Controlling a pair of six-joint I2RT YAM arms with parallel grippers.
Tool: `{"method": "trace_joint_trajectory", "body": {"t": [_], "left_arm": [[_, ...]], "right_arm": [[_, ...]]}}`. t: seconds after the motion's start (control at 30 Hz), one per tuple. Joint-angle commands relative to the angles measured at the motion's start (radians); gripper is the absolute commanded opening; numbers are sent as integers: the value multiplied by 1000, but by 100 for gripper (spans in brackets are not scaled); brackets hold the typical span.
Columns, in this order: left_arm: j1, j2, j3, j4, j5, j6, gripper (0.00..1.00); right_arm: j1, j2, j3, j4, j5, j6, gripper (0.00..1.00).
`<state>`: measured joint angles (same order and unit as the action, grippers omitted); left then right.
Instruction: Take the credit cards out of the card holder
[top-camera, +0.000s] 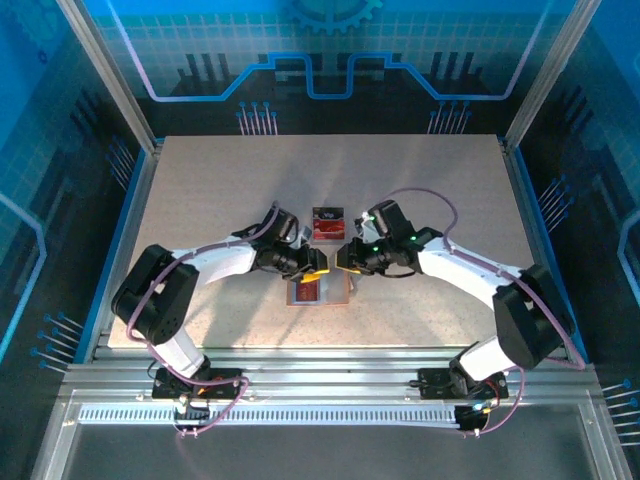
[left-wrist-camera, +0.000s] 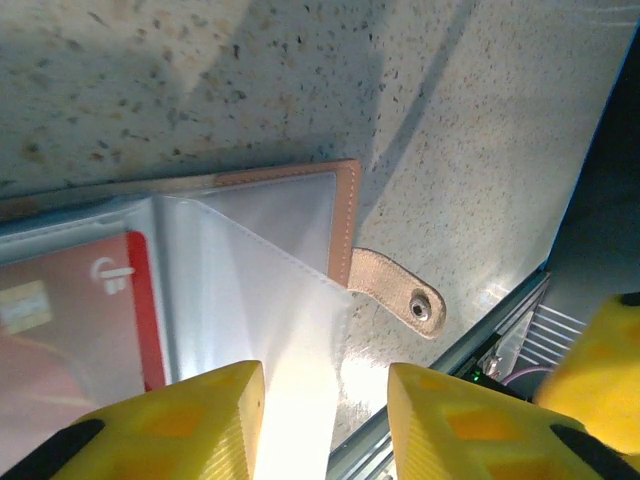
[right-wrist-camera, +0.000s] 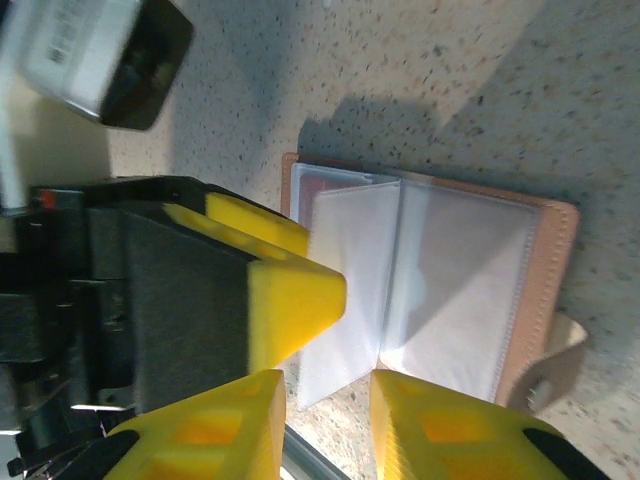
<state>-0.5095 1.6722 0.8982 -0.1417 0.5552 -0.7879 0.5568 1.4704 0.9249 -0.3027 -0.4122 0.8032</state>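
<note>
From parted left gripper (left-wrist-camera: 325, 420), nearer than parted right gripper (right-wrist-camera: 328, 420), reach toward worktop's (top-camera: 200, 200) near edge for red card (left-wrist-camera: 80, 310) in card holder (left-wrist-camera: 346, 225).

Speckled beige tabletop (top-camera: 200, 200) noted, bordered at the near side by aluminium frame rails (top-camera: 330, 368). A slotted white strip (top-camera: 300, 412) is set along the front. Enclosure walled by blue panels (top-camera: 450, 50), printed with grid lines, circuit traces and a gear motif (top-camera: 335, 12). Angled aluminium posts (top-camera: 105, 70) seen at rear corners. Soft shadows are cast across the tabletop.
</note>
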Motion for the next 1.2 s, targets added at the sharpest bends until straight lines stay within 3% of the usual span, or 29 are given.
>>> {"method": "trace_joint_trajectory", "body": {"t": [0.0, 0.33, 0.6, 0.93, 1.17], "left_arm": [[-27, 38, 51, -15, 11, -10, 39], [-74, 144, 115, 27, 5, -39, 47], [-62, 103, 114, -19, -28, -7, 52], [37, -54, 16, -63, -26, 33, 49], [115, -132, -113, -60, 8, 70, 39]], "right_arm": [[-34, -61, -2, -81, 28, -34, 29], [-62, -103, 13, -112, 1, -47, 29], [-38, -69, 29, -90, -6, -30, 29], [57, 64, 101, -49, -2, -1, 28], [122, 199, 173, -19, -2, 20, 27]]}}
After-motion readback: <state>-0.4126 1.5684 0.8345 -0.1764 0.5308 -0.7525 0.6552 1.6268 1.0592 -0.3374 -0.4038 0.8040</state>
